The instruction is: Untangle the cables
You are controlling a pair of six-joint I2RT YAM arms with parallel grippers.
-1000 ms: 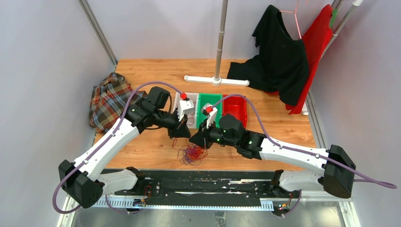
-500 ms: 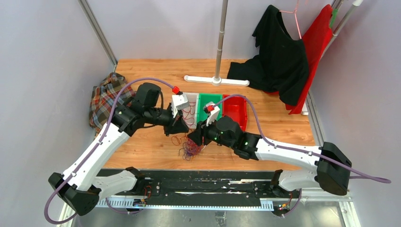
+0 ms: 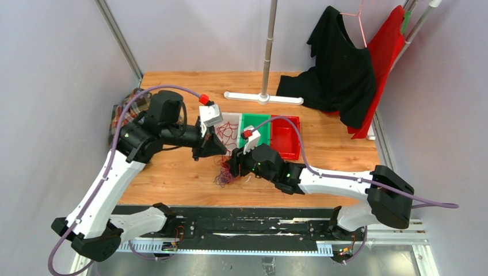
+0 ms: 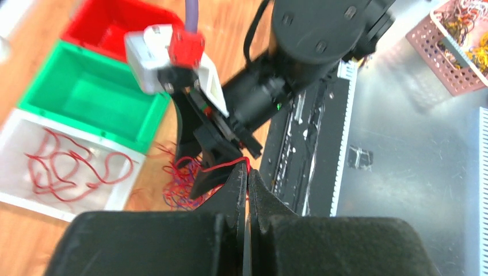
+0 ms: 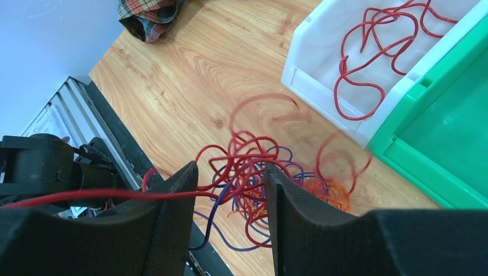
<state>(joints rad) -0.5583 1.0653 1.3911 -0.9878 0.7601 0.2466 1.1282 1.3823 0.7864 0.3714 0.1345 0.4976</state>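
Observation:
The cables [image 3: 223, 176] are a small clump of red, purple and orange wires on the wooden table near its front edge. In the right wrist view the clump [image 5: 267, 175] lies under and between my open right gripper [image 5: 231, 168]. That gripper shows in the top view [image 3: 235, 167] right over the clump. My left gripper [image 4: 247, 170] is shut on one red wire [image 4: 221, 167], which runs taut from its tips back to the clump [image 4: 175, 184]. The same wire [image 5: 86, 194] crosses the right wrist view. In the top view the left gripper [image 3: 220, 153] is just up and left of the clump.
Three bins stand side by side behind the clump: a white bin [image 3: 232, 118] holding loose red wires, a green bin [image 3: 254, 122] and a red bin [image 3: 286, 138]. A plaid cloth [image 3: 122, 117] lies at the left. A pole stand [image 3: 263, 98] and dark clothes [image 3: 339, 69] are at the back.
My left arm has risen with the red wire, pulling it taut. My right gripper has partly opened.

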